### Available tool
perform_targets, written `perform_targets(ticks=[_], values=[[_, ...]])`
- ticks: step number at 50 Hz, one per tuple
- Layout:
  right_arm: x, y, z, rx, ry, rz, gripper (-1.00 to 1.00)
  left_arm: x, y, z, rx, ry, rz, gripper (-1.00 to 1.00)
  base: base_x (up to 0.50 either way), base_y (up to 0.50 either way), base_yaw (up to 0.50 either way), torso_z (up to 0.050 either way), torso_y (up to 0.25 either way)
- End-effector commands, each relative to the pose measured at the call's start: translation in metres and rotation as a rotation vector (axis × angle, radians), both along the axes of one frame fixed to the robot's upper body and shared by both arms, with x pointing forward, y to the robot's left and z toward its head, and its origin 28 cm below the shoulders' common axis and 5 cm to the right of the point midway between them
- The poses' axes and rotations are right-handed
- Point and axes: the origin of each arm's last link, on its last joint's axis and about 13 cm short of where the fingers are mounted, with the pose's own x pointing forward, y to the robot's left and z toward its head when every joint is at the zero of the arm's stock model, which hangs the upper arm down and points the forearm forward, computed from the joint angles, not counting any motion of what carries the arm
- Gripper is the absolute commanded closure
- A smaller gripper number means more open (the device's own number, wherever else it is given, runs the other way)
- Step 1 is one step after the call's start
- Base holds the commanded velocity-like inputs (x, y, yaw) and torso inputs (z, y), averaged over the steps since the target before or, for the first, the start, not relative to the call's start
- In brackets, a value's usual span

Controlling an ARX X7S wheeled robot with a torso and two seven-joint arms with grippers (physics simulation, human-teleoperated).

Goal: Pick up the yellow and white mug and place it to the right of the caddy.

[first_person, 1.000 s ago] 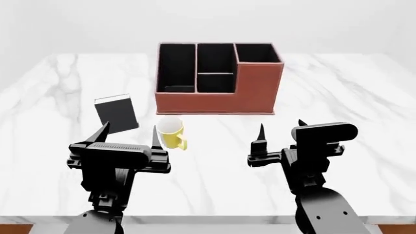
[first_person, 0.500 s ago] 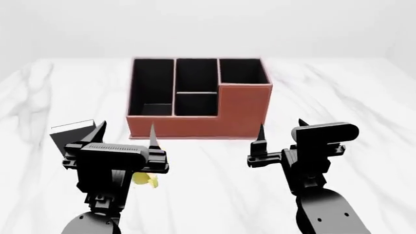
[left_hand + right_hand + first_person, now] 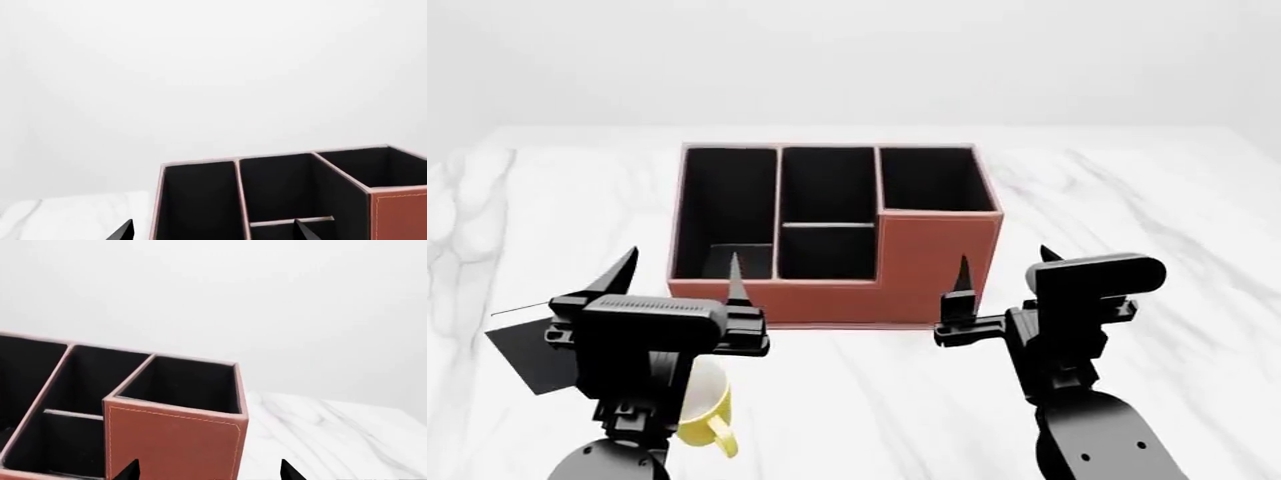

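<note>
The yellow and white mug (image 3: 710, 412) stands on the marble table, half hidden under my left gripper's body, handle toward the near side. The reddish-brown caddy (image 3: 835, 234) stands behind it, mid-table; it also shows in the left wrist view (image 3: 280, 195) and the right wrist view (image 3: 175, 440). My left gripper (image 3: 678, 277) is open and empty, raised above the mug and in front of the caddy's left part. My right gripper (image 3: 1004, 272) is open and empty, in front of the caddy's right corner. The mug shows in neither wrist view.
A small black slab (image 3: 527, 350) lies on the marble table (image 3: 1174, 250) to the left of my left gripper. Bare marble lies to the right of the caddy. A plain white wall is behind the table.
The view has moved closer to the table: the caddy now sits lower and larger, and the mug and black slab have slid down toward the frame's bottom. Both grippers stay open.
</note>
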Motion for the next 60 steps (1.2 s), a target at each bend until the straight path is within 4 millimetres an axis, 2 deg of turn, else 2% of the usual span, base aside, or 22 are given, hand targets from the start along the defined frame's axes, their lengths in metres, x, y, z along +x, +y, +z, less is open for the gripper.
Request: perform_targets(ticks=[1,10,24,38,60], values=[[-0.008,0.0,0.001,-0.001,0.014,0.054,-1.0,-0.003,0.001,0.003,0.001,-0.013,0.011,-1.0,0.0,0.0,0.0,0.0,0.0],[-0.03,0.011,0.002,-0.045,0.073,0.257,-1.0,-0.006,0.005,0.008,0.003,-0.026,0.047,-1.0,0.0,0.0,0.0,0.0,0.0],[-0.043,0.034,-0.009,-0.062,0.148,0.454,-1.0,-0.012,0.011,0.015,-0.001,-0.045,0.101,-1.0,0.0,0.0,0.0,0.0,0.0],[-0.041,0.07,-0.034,-0.128,0.217,0.522,-1.0,-0.016,0.016,0.018,-0.006,-0.053,0.134,-1.0,0.0,0.0,0.0,0.0,0.0],[-0.054,0.101,-0.046,-0.129,0.257,0.62,-1.0,-0.02,0.021,0.019,-0.011,-0.058,0.156,-1.0,0.0,0.0,0.0,0.0,0.0]])
